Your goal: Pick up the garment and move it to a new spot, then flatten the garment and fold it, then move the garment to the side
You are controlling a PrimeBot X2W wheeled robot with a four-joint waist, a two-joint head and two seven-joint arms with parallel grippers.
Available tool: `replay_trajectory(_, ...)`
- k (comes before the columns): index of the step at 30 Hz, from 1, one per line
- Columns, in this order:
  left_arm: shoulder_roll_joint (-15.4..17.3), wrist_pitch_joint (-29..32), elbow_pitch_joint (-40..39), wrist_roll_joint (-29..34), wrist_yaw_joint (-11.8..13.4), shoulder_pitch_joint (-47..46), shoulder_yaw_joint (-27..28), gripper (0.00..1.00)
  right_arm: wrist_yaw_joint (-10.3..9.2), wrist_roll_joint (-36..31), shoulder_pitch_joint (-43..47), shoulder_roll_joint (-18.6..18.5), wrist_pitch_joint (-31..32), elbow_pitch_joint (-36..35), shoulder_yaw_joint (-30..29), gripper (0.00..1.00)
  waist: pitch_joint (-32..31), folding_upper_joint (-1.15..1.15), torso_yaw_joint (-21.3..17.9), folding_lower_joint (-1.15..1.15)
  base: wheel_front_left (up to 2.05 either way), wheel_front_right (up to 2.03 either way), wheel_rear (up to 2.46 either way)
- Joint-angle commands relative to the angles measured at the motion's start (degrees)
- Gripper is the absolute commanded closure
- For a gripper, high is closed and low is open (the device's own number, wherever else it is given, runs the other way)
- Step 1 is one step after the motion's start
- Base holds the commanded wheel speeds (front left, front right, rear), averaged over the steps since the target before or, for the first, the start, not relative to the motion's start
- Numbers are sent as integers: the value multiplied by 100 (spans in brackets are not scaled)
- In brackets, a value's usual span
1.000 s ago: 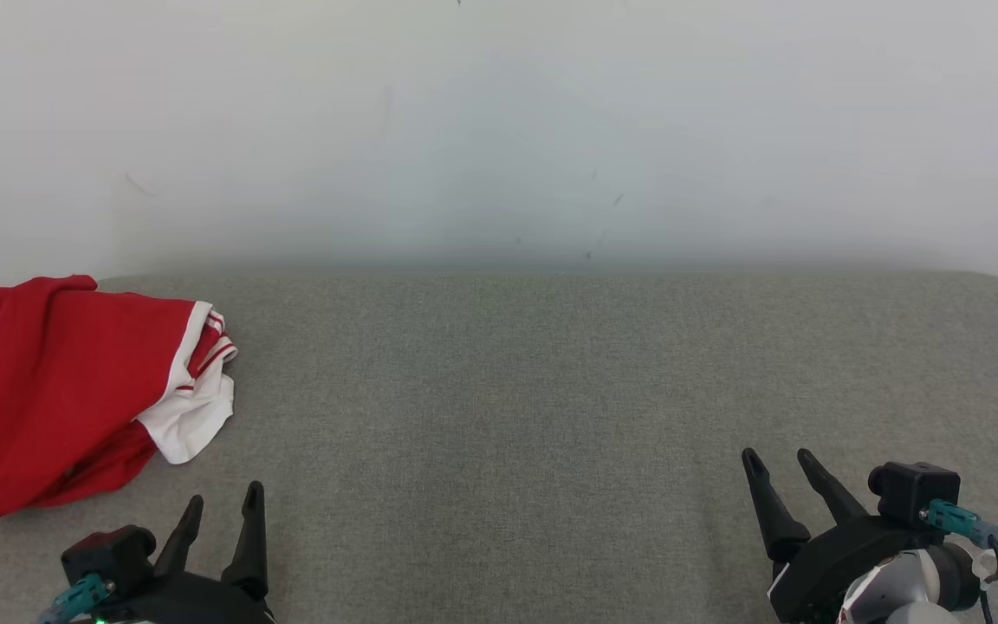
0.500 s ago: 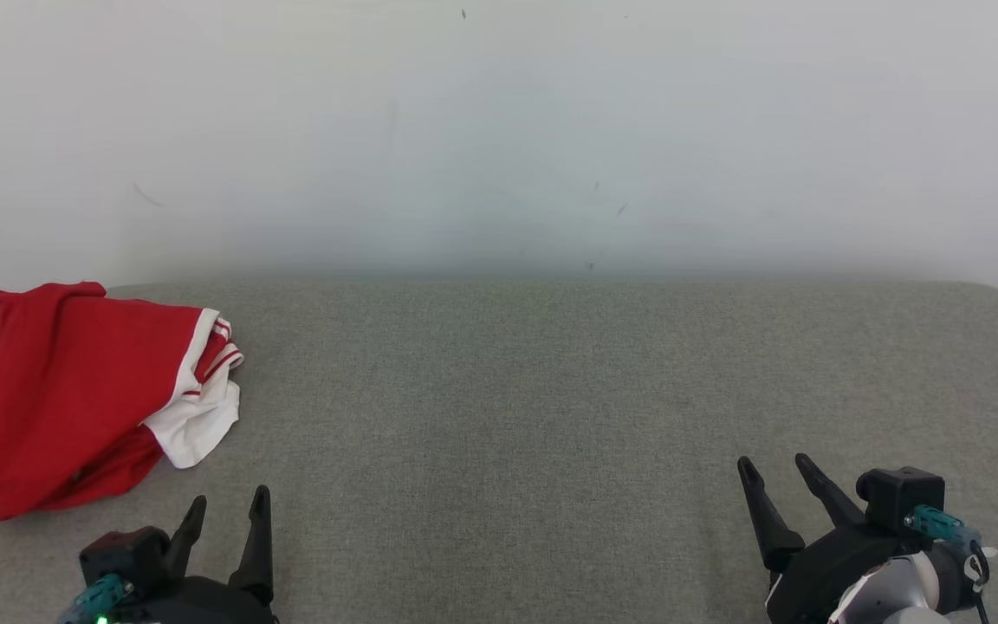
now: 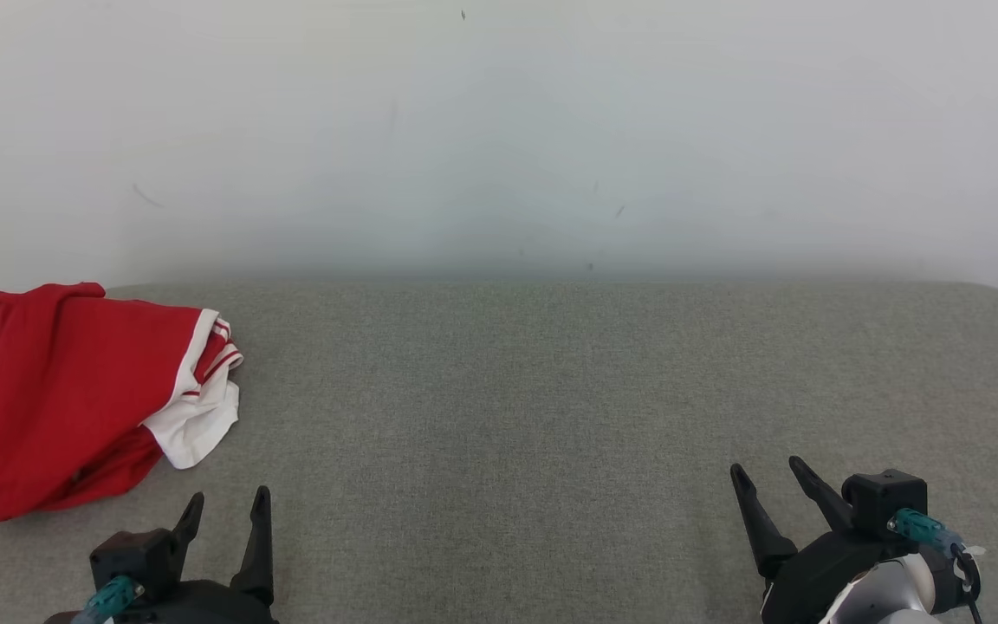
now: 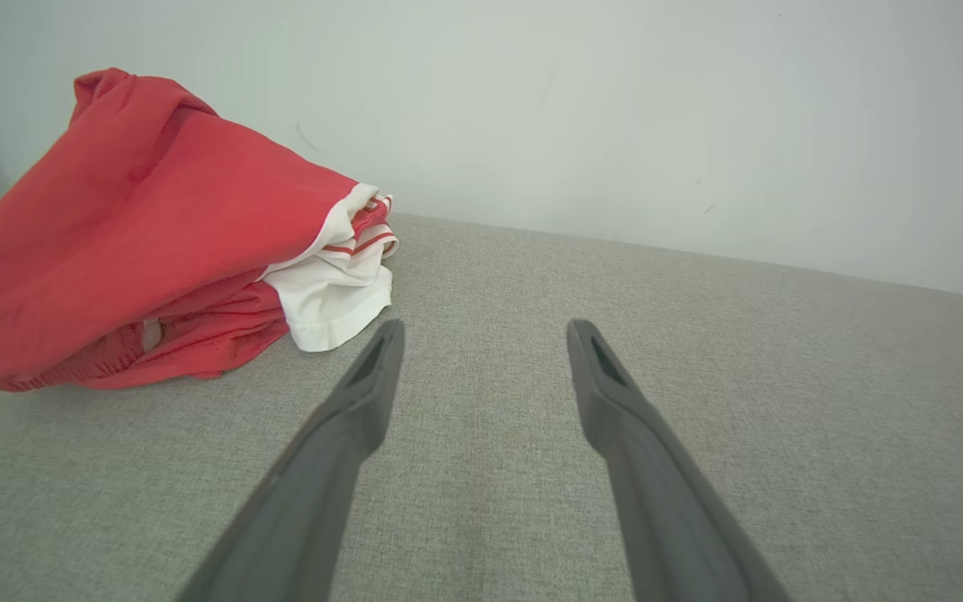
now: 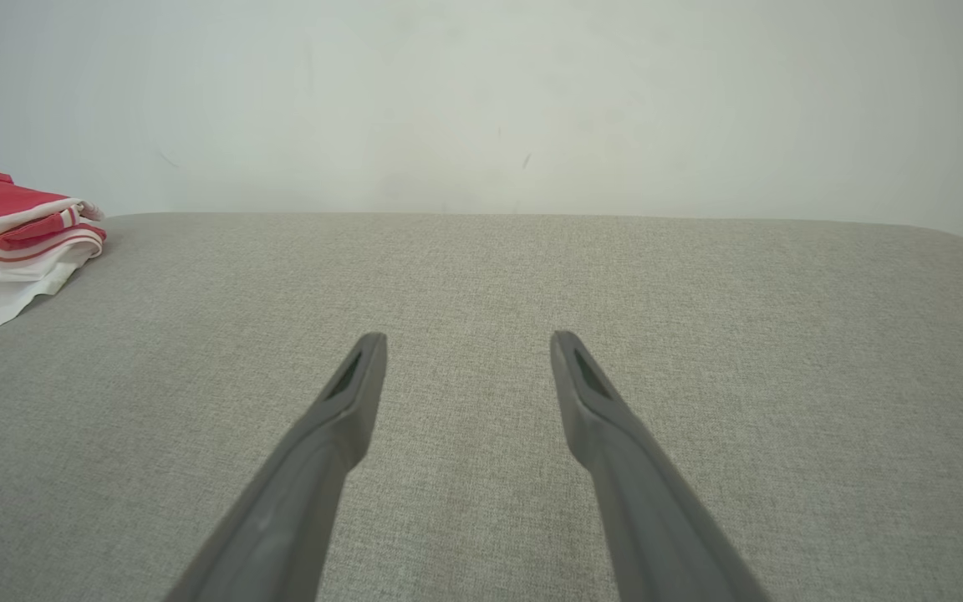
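Crumpled in a heap at the far left edge of the grey surface (image 3: pixel 551 416): red garment (image 3: pixel 66 390), white red-striped trim turned outward, possibly mesh-lined. Left end effector (image 3: pixel 229 496) and right end effector (image 3: pixel 765 466) spread wide, empty, near side, clear of the cloth.
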Motion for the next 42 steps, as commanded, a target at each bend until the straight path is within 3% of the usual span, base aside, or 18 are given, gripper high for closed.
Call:
replay_trajectory(1, 40, -11, -14, -3, -2, -31, 2, 0, -2, -49, -17, -39, -34, -10, -7, 0, 5, 0, -1, 0, 0, 0, 0)
replay_trajectory(23, 94, -11, 125, -243, 34, -61, 111, 0, -2, 85, -56, -35, -45, 85, 37, 0, 37, 0, 216, 0, 0, 0, 0)
replay_trajectory(42, 205, 10, 15, -417, 193, -8, 274, 0, -2, 338, -99, -35, -101, 129, 204, 0, 104, 0, 1345, 0, 0, 0, 0)
